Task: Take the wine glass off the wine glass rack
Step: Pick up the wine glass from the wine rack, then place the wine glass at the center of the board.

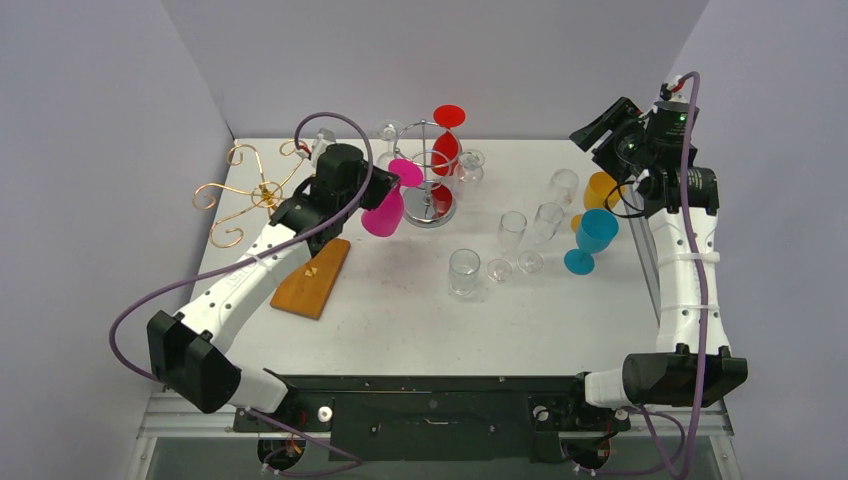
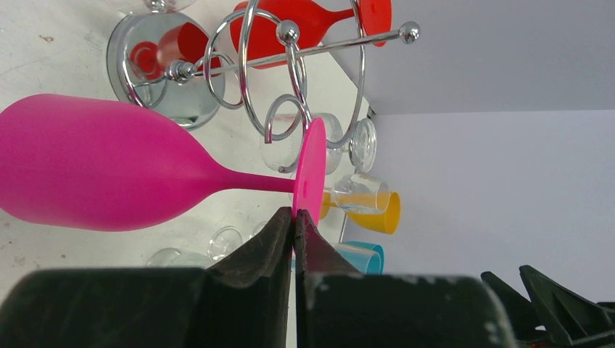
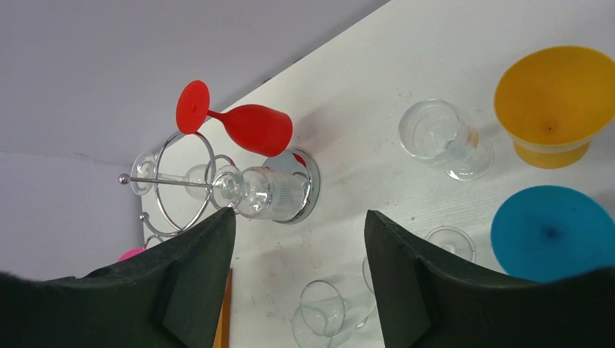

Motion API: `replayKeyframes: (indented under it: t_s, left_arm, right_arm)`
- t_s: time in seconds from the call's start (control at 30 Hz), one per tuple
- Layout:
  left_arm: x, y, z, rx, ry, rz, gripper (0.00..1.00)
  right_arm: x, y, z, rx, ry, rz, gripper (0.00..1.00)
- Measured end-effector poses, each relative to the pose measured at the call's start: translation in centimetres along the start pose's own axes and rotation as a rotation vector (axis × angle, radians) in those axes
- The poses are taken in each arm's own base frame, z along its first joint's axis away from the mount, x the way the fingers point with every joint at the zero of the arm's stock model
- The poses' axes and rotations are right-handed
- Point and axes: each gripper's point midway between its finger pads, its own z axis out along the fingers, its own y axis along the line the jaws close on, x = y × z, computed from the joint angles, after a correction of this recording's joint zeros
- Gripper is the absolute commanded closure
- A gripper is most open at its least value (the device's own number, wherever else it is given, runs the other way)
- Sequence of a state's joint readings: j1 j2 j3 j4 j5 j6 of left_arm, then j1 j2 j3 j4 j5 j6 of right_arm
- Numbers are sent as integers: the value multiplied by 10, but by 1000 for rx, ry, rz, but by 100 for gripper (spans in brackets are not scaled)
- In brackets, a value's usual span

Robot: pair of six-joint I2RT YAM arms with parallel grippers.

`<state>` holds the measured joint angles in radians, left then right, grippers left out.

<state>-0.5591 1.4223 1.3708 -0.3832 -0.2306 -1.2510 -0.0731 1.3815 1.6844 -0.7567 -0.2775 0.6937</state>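
Observation:
A pink wine glass (image 1: 384,214) is off the rack, held bowl-down at the left side of the chrome wine glass rack (image 1: 431,207). Its round foot (image 2: 310,170) is just outside one of the rack's wire loops (image 2: 289,109). My left gripper (image 2: 294,213) is shut on the lower edge of that foot, and in the top view it (image 1: 380,186) sits just left of the rack. A red wine glass (image 1: 446,141) and clear glasses (image 1: 470,165) hang on the rack. My right gripper (image 3: 301,217) is open and empty, held high at the back right (image 1: 604,130), away from the rack.
A gold wire rack (image 1: 250,190) stands at the back left, with a wooden board (image 1: 312,277) in front of it. Several clear glasses (image 1: 463,272) stand mid-table. A teal goblet (image 1: 592,238) and an orange cup (image 1: 600,190) stand on the right.

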Motion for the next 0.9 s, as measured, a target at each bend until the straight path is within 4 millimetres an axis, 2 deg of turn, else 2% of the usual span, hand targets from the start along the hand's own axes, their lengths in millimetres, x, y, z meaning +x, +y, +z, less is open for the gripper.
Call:
replayKeyframes:
  t_s: [0.27,0.47,0.77,0.9]
  left_arm:
    - [7,-5,-24,59,59,-39,100]
    - [12,-20,-41,129,120,-84,100]
    - [29,-23,-45,177,231,-119,100]
    - [35,-34,-50,229,278,-121,100]
  right_arm:
    - [0,1,-1,-2,0,-7,36]
    - [0,2,-3,-7,-6,-14,36]
    - [-1,4,-8,-13,-13,-17,36]
    - [0,2,-7,-10,-9,-16,36]
